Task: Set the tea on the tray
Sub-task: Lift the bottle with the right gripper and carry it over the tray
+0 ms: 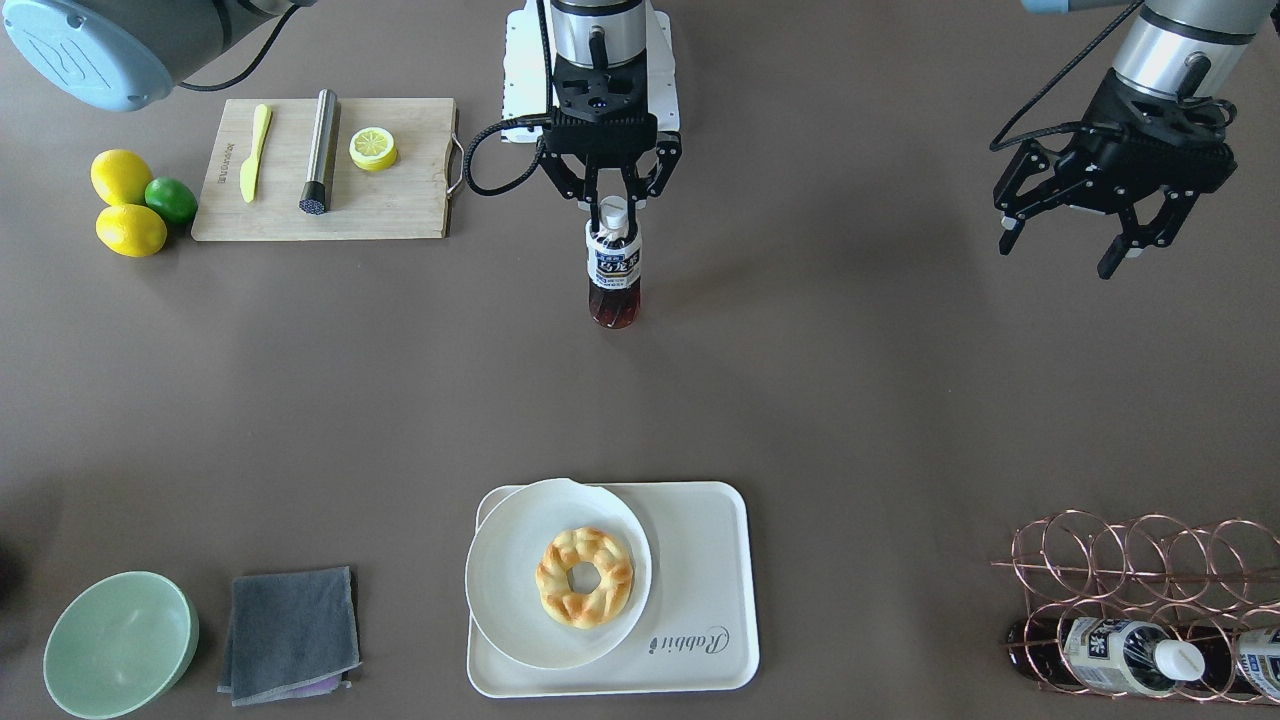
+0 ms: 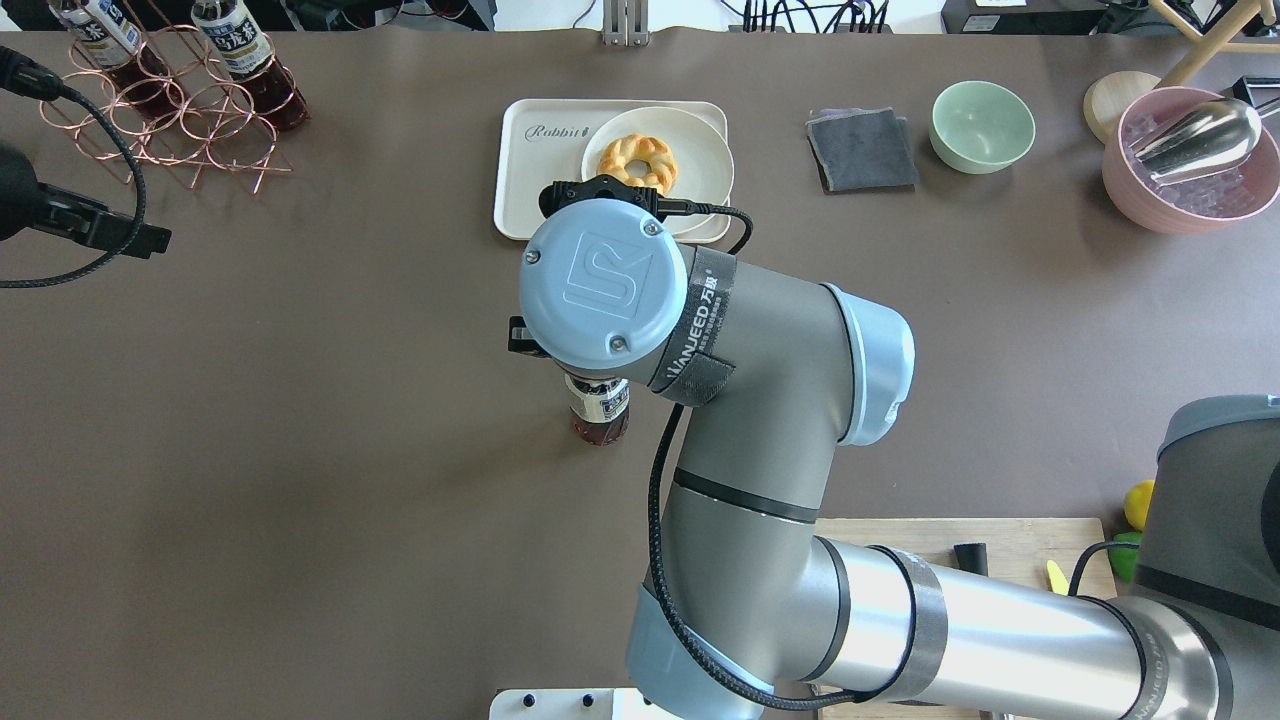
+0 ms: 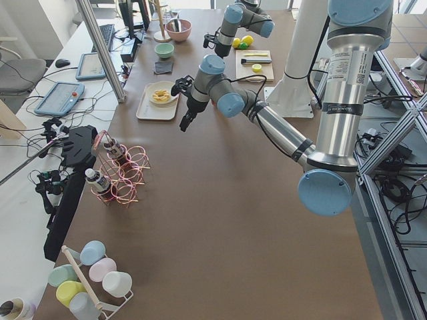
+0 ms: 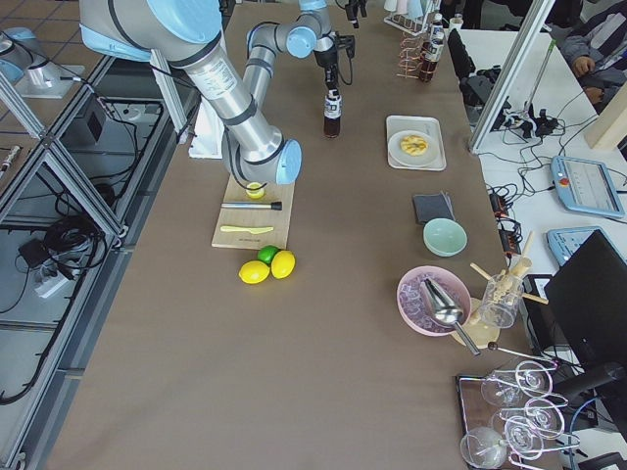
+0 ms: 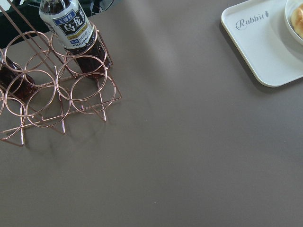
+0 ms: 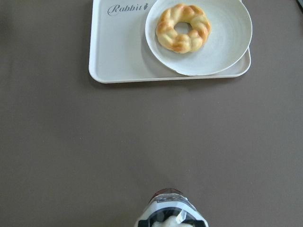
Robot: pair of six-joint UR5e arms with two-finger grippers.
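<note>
A tea bottle with a white cap stands upright near the middle of the table, on the robot's side. My right gripper is shut on its cap and neck from above; the arm hides most of the tea bottle in the overhead view. I cannot tell whether its base touches the table. The cream tray with "Rabbit" script lies well beyond it, also in the right wrist view. My left gripper is open and empty, hanging over bare table.
A white plate with a donut fills one half of the tray. A copper wire rack holds more tea bottles. A wooden board, lemons, a green bowl and a grey cloth lie about.
</note>
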